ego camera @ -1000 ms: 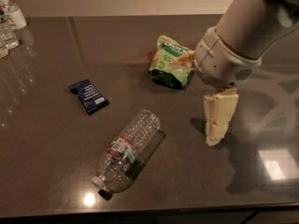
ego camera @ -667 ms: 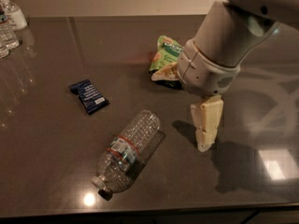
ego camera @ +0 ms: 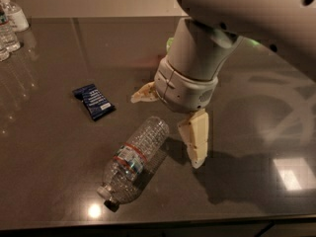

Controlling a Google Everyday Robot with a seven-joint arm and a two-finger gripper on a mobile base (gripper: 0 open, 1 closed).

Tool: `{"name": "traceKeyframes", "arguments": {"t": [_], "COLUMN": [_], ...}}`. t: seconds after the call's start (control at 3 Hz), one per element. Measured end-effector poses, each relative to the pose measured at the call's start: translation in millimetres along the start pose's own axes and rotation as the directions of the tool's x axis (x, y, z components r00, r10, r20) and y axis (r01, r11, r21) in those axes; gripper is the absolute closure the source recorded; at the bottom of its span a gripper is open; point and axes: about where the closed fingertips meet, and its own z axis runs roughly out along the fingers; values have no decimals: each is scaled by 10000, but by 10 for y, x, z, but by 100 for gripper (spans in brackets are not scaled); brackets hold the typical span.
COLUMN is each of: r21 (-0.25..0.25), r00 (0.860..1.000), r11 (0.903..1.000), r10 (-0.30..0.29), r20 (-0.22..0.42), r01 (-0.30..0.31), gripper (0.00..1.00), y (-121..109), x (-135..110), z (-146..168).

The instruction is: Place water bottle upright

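The water bottle (ego camera: 132,163) lies on its side on the dark table (ego camera: 49,152). It is clear and ribbed, with a red-edged blue-and-white label around its middle. Its white cap points to the lower left and its base to the upper right. My gripper (ego camera: 166,132) is open and hangs over the bottle's base end. One cream finger (ego camera: 195,141) stands just right of the base. The other finger (ego camera: 143,94) reaches out to the left, beyond the base. Neither finger clearly touches the bottle.
A dark blue snack packet (ego camera: 94,101) lies left of the gripper. A white pump-top bottle (ego camera: 13,13) and small clear bottles (ego camera: 7,35) stand at the far left corner. My arm hides almost all of a green bag (ego camera: 169,44). The table's front edge runs along the bottom.
My arm has moved left and nearer, from beside the green bag to over the bottle's base end, now covering the bag. The bottle and packet have not moved.
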Motion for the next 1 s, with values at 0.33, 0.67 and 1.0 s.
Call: {"name": "traceKeyframes", "arguments": {"t": [0.33,0.67,1.0], "r21": [-230,-474,-752], "r00": [9959,9838,9663], "r11": [9958,9839,9673], "r10": [-886,-1742,-2474], "r20": [-153,-433,-718], "r01": [882,1722,2421], "gripper": [0,0,0], "y": [-27,-37,-50], "x": [-172,-310,-390], "z": [156,332,498]}}
